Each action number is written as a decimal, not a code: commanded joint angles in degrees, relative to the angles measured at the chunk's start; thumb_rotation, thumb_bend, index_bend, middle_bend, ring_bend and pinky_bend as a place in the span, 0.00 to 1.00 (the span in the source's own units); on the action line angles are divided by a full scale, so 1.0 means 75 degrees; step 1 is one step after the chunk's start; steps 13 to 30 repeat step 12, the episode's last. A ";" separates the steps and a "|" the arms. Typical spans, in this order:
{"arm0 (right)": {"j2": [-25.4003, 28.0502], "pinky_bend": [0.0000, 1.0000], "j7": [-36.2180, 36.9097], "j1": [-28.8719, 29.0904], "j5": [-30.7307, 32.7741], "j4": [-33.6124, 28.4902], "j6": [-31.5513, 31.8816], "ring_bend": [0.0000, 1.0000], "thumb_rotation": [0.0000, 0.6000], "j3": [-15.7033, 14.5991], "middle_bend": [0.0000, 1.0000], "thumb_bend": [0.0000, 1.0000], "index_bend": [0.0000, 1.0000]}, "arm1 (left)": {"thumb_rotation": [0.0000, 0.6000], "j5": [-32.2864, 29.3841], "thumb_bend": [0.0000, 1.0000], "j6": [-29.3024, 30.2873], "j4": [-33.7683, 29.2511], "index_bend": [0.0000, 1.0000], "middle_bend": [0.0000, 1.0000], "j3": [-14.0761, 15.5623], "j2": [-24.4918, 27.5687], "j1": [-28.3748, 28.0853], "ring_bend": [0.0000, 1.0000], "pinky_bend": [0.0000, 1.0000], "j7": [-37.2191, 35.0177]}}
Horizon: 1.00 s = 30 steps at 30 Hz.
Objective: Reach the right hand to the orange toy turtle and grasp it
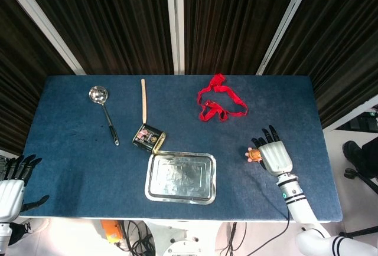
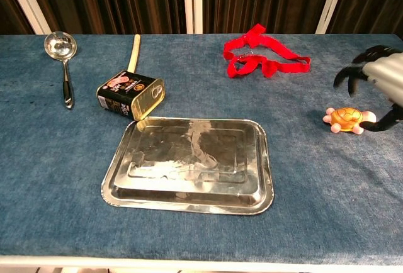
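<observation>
Chest view | step: reach, no grasp | right hand (image 2: 378, 90) hovers beside turtle (image 2: 344, 119), fingers (image 2: 343, 77) spread, empty | turtle on counter (image 2: 189, 241), right side | next: lower, close around shell

Right hand (image 2: 378, 78) (fingers spread) beside orange toy turtle (image 2: 345, 119); not gripping.
</observation>
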 commanded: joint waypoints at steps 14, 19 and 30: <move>0.2062 0.00 0.2307 -0.2645 -0.1351 -0.0824 0.3293 0.00 1.00 -0.1201 0.00 0.09 0.00 | 1.00 0.0024 0.07 0.0150 -0.0191 0.13 0.07 -0.0159 0.0125 -0.0082 0.00 0.02 0.0130; 0.2062 0.00 0.2307 -0.2645 -0.1351 -0.0824 0.3293 0.00 1.00 -0.1201 0.00 0.09 0.00 | 1.00 0.0024 0.07 0.0150 -0.0191 0.13 0.07 -0.0159 0.0125 -0.0082 0.00 0.02 0.0130; 0.2062 0.00 0.2307 -0.2645 -0.1351 -0.0824 0.3293 0.00 1.00 -0.1201 0.00 0.09 0.00 | 1.00 0.0024 0.07 0.0150 -0.0191 0.13 0.07 -0.0159 0.0125 -0.0082 0.00 0.02 0.0130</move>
